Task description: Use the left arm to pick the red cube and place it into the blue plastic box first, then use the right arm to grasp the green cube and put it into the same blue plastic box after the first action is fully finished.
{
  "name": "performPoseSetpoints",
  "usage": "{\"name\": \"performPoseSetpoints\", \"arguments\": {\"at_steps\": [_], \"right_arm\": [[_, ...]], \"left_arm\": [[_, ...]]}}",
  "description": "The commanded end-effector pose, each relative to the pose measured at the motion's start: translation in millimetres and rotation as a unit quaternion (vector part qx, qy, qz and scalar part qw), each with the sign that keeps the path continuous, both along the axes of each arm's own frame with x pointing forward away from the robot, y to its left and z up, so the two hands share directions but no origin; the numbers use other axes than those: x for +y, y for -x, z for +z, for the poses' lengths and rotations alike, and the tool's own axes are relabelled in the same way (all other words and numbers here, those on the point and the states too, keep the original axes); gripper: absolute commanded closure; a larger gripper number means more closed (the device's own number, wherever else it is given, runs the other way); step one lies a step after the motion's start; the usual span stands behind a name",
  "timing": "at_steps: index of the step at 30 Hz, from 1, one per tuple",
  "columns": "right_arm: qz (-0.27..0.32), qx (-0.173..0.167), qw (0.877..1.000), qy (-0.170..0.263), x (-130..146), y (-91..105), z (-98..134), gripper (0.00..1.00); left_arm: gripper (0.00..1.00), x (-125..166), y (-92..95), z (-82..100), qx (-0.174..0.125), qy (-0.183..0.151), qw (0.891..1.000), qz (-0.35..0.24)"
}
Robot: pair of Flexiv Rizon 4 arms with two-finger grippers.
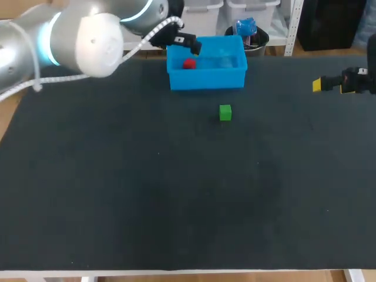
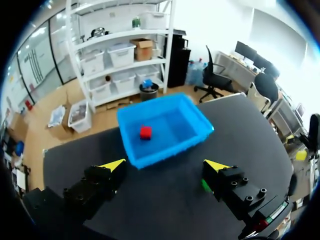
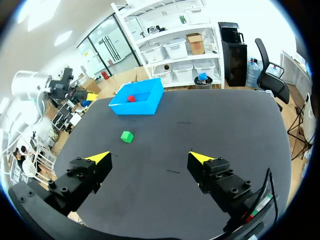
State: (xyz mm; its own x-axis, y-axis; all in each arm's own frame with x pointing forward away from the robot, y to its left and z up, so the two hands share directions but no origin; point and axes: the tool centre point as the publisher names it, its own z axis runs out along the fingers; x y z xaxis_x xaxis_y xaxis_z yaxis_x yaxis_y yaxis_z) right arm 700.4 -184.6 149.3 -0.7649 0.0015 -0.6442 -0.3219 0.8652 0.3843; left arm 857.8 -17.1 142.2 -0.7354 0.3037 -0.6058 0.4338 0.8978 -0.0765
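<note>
The red cube (image 1: pixel 188 64) lies inside the blue plastic box (image 1: pixel 207 78) at the table's far side, toward the box's left end; the left wrist view shows the cube (image 2: pixel 145 132) on the box floor (image 2: pixel 172 131). My left gripper (image 2: pixel 165 165) is open and empty, just left of and above the box (image 1: pixel 187 42). The green cube (image 1: pixel 225 112) sits on the black mat a little in front of the box, also seen in the right wrist view (image 3: pixel 127 136). My right gripper (image 3: pixel 149 157) is open and empty, far at the right edge (image 1: pixel 322 84), well away from the green cube.
The black mat (image 1: pixel 176 194) covers the whole table. In the head view my left arm's large white joint (image 1: pixel 88 35) and its cable hang over the far left corner.
</note>
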Motion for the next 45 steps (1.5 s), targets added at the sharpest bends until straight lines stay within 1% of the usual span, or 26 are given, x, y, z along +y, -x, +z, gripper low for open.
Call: {"name": "performPoseSetpoints", "arguments": {"at_steps": [1,2,4,6,9,13,15,18,24,31,35,37,39,45], "right_arm": [[0.0,0.0,1.0,0.001,-0.2,0.3,0.2,0.0],[0.0,0.0,1.0,0.001,-0.2,0.3,0.2,0.0],[0.0,0.0,1.0,0.001,-0.2,0.3,0.2,0.0],[0.0,0.0,1.0,0.001,-0.2,0.3,0.2,0.0],[0.0,0.0,1.0,0.001,-0.2,0.3,0.2,0.0],[0.0,0.0,1.0,0.001,-0.2,0.3,0.2,0.0],[0.0,0.0,1.0,0.001,-0.2,0.3,0.2,0.0],[0.0,0.0,1.0,0.001,-0.2,0.3,0.2,0.0],[0.0,0.0,1.0,0.001,-0.2,0.3,0.2,0.0],[0.0,0.0,1.0,0.001,-0.2,0.3,0.2,0.0],[0.0,0.0,1.0,0.001,-0.2,0.3,0.2,0.0],[0.0,0.0,1.0,0.001,-0.2,0.3,0.2,0.0],[0.0,0.0,1.0,0.001,-0.2,0.3,0.2,0.0],[0.0,0.0,1.0,0.001,-0.2,0.3,0.2,0.0]], "left_arm": [[0.0,54.5,98.2,20.3,-0.042,0.03,0.999,0.0],[0.0,57.5,104.8,19.5,-0.04,0.036,0.999,-0.004],[0.0,62.2,118.1,17.4,-0.044,0.032,0.998,-0.009],[0.0,69.0,129.2,16.3,-0.038,0.039,0.998,-0.014],[0.0,79.6,145.6,13.8,-0.041,0.038,0.998,-0.023],[0.0,95.3,161.1,9.2,-0.043,0.042,0.998,-0.034],[0.0,102.9,166.5,5.7,-0.045,0.036,0.998,-0.04],[0.0,112.7,171.6,2.2,-0.042,0.041,0.997,-0.049],[0.0,125.6,181.2,-5.8,-0.04,0.036,0.997,-0.061],[0.0,133.8,189.1,-10.5,-0.027,0.04,0.996,-0.074],[0.0,135.0,189.1,-10.7,-0.021,0.04,0.996,-0.079],[0.0,135.0,188.0,-9.5,-0.024,0.031,0.996,-0.077],[0.0,134.5,186.4,-8.4,-0.021,0.028,0.996,-0.086],[0.0,134.5,186.4,-8.4,-0.021,0.028,0.996,-0.086]]}}
